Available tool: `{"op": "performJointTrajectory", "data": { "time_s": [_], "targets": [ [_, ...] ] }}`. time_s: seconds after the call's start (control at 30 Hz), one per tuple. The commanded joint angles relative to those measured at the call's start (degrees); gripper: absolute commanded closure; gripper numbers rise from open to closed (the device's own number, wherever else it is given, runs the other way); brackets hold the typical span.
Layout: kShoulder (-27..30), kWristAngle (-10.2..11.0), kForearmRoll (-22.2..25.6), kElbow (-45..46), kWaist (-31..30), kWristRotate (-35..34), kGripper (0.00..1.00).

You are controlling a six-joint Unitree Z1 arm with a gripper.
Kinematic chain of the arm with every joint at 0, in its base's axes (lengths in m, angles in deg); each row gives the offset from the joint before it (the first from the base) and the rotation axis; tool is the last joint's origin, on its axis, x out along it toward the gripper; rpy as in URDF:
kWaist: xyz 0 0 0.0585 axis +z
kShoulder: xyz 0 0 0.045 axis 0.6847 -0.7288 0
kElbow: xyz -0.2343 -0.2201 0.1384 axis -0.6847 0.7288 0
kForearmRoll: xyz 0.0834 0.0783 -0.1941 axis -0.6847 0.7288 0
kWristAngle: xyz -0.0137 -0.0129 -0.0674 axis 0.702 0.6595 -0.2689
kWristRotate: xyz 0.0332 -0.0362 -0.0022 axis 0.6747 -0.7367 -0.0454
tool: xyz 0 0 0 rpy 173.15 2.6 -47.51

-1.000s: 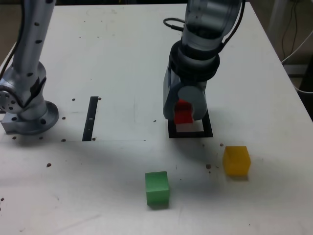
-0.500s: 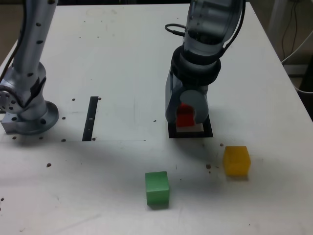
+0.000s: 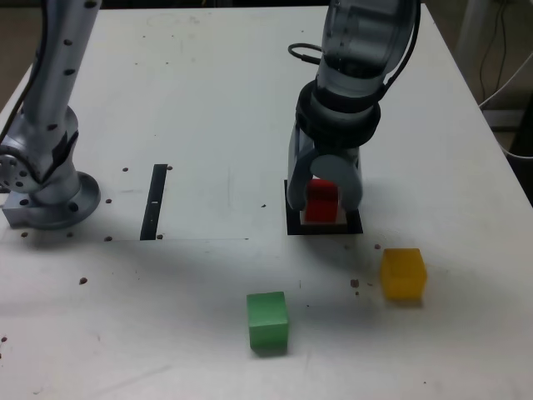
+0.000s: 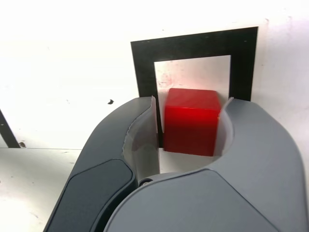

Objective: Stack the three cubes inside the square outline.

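On the white bench (image 3: 208, 100), the end effector (image 3: 324, 198) has just parted, leaving the red cube (image 3: 321, 201) inside the square outline (image 3: 293, 227), first cube placed.

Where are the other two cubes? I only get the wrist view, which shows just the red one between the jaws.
Observer: The green cube sits alone toward the exterior view's bottom edge, well clear of the square.
Operator: And yellow?
Observer: The yellow cube stands to the exterior view's right of green, just past the square's near right corner.
Operator: Touching the square?
Observer: No, bare tabletop shows between them.
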Motion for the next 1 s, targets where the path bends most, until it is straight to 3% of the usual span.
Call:
{"op": "performJointTrajectory", "data": {
  "time_s": [0.0,0.3,0.43,0.67,0.97],
  "targets": [
    [-0.3,-0.2,-0.4,0.1,0.2,0.2,0.34],
    [1.1,-0.3,-1.3,1.5,0.7,0.6,0.01],
    [3.9,-0.2,-1.6,3.5,0.6,0.9,0.00],
    [9.2,-2.0,-4.6,9.7,0.3,-0.5,0.00],
    [11.2,-4.2,-3.2,9.7,-1.0,-2.3,0.01]
  ]
}}
